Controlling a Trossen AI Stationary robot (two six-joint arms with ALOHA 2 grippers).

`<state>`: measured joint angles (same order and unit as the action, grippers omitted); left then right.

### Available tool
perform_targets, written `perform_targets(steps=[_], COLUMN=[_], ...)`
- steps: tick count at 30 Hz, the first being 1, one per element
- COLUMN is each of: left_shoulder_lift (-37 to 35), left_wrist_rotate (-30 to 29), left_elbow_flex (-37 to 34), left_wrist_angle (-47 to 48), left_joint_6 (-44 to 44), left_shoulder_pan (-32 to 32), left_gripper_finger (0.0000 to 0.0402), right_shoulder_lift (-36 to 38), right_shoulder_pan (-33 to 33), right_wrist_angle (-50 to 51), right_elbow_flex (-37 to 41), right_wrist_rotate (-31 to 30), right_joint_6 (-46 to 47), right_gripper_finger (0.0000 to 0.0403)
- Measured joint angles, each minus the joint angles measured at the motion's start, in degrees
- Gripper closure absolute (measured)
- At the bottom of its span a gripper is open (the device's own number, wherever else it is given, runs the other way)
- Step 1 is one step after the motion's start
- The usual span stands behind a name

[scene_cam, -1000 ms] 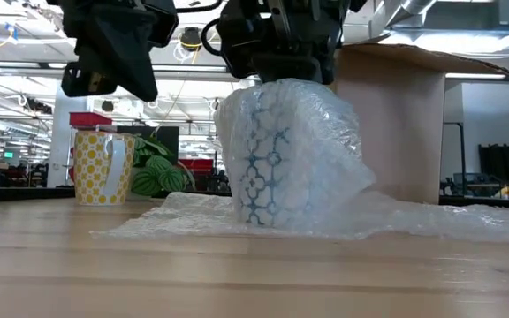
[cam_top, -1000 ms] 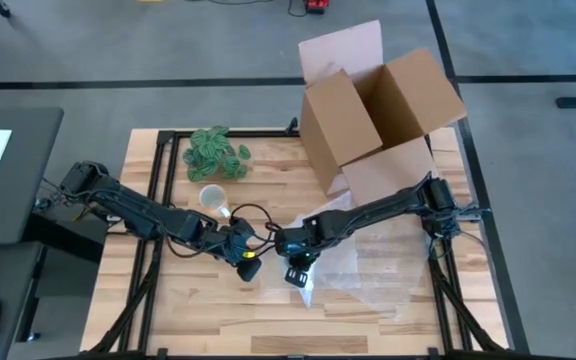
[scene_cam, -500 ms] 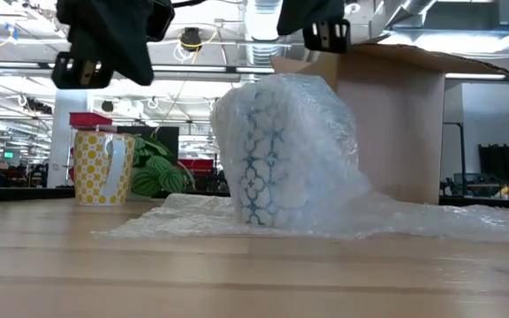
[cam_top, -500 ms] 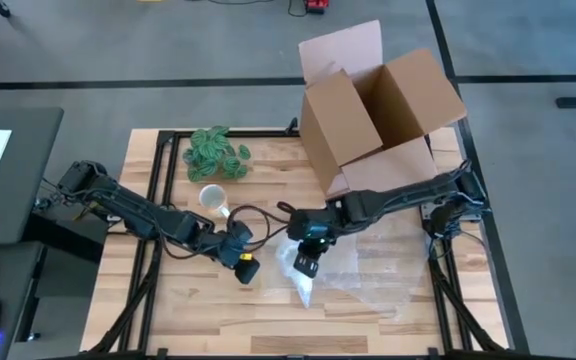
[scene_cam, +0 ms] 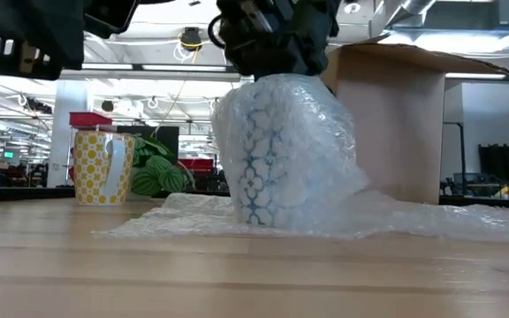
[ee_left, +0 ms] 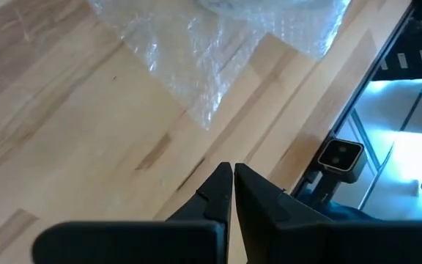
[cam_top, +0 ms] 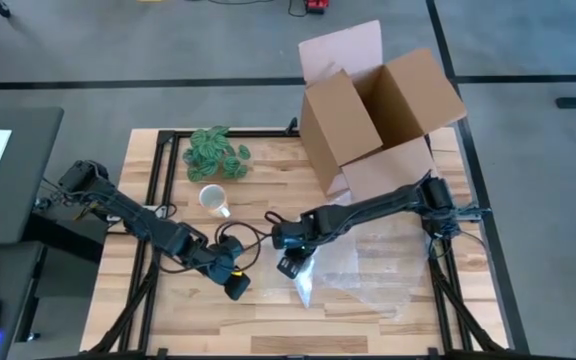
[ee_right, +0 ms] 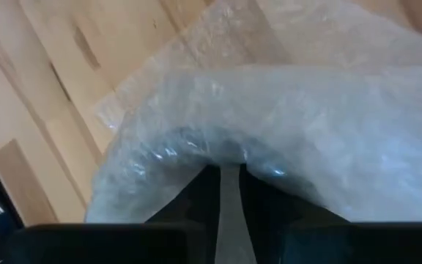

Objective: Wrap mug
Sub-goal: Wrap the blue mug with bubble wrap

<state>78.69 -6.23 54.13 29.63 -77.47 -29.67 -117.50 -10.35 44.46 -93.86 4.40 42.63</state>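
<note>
R gripper (cam_top: 290, 266) is pinching the wrap (scene_cam: 325, 190) over the mug (scene_cam: 268, 168); L gripper (cam_top: 236, 286) (fingers closed, empty) is hanging above tabletop (cam_top: 198, 310).

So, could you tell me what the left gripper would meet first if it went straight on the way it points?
Probably the bare wooden table; the left gripper, fingers shut, aims just short of the bubble wrap edge.

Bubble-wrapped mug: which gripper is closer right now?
Right. The right gripper sits on top of the bubble-wrapped mug, pinching the wrap; the left gripper is off to its side, apart.
</note>
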Motion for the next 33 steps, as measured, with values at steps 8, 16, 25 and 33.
perform_targets(steps=[8, 16, 25, 33], left_shoulder_lift=[-0.02, -0.67, -2.67, -4.64], left_wrist_rotate=[-0.34, -0.40, -1.00, -1.60], left_elbow_flex=[0.00, 0.02, 0.08, 0.00], left_wrist_angle=[0.52, -0.16, -0.68, 1.14], left_joint_6=[-0.30, -0.75, -0.39, 0.32], left_shoulder_pan=[0.00, -0.04, -0.70, -1.44], left_gripper_finger=[0.0402, 0.0402, 0.0402, 0.0402], right_shoulder_lift=[-2.65, 2.67, 6.96, 1.24], right_shoulder_pan=[-0.88, -1.00, 1.17, 4.39], right_wrist_angle=[1.61, 9.39, 13.30, 15.40], right_elbow_flex=[-1.12, -8.27, -9.11, -9.03], right_wrist_rotate=[0.72, 1.22, -1.09, -1.33], right_joint_6=[0.18, -0.73, -8.02, -13.08], right_gripper_finger=[0.0356, 0.0355, 0.0309, 0.0186])
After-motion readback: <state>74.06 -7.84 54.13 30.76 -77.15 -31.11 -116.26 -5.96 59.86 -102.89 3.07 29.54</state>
